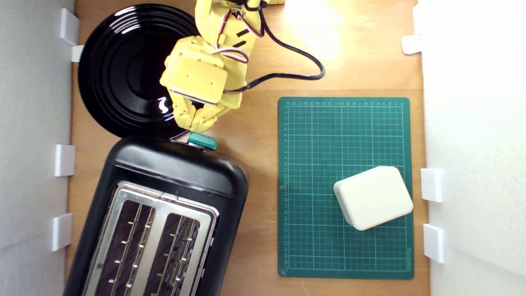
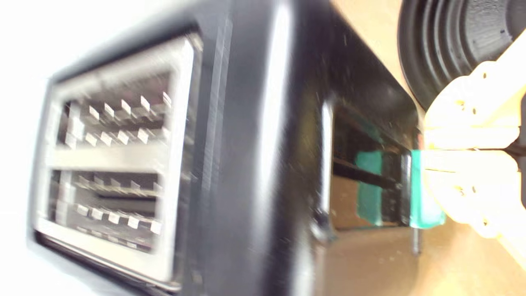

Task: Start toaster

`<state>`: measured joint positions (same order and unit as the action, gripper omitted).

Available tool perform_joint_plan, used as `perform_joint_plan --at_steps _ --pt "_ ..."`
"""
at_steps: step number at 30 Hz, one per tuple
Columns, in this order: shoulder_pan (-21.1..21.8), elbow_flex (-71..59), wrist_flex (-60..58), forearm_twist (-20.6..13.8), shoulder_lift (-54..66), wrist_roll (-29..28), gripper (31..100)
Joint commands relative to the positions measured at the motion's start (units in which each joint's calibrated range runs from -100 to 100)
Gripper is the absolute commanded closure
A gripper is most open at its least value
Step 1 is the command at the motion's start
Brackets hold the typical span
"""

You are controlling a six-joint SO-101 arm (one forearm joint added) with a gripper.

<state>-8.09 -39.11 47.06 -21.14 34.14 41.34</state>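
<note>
The glossy black toaster [image 1: 172, 172] with a silver two-slot top plate fills the lower left of the exterior view, and both slots look empty. Its teal lever [image 1: 202, 140] sticks out of the end face nearest the arm. My yellow gripper [image 1: 196, 127] hangs right above that lever, shut, its two fingers pressed together. In the blurred wrist view the toaster [image 2: 246, 164] stands close, and my gripper [image 2: 427, 150] has its joined fingertips touching the teal lever [image 2: 423, 197], nothing held between them.
A round black plate [image 1: 119, 70] lies just behind the toaster, under the arm, and shows in the wrist view [image 2: 452, 41]. A green cutting mat [image 1: 312, 135] carries a cream box [image 1: 373, 197]. White walls with brackets [image 1: 65, 159] bound both sides. A black cable [image 1: 296, 53] loops over the wood.
</note>
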Motion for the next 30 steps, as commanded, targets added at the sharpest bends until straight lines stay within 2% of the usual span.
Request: perform_joint_plan --at_steps 1,6,10,16,21,26,30 --pt "1.7 4.2 2.7 0.0 6.6 1.5 98.9" --pt "1.9 2.4 5.1 -0.3 15.5 2.2 98.9" --pt "0.9 -3.9 5.2 -0.1 24.9 4.3 98.9" --pt "-3.0 -17.1 5.2 0.1 41.3 5.4 98.9" --pt "-7.9 -30.0 5.2 3.3 53.8 7.5 98.9" --pt "-11.8 -38.1 5.2 9.3 61.9 9.2 98.9" --pt "-13.3 -43.4 5.1 10.4 64.2 9.4 98.9"
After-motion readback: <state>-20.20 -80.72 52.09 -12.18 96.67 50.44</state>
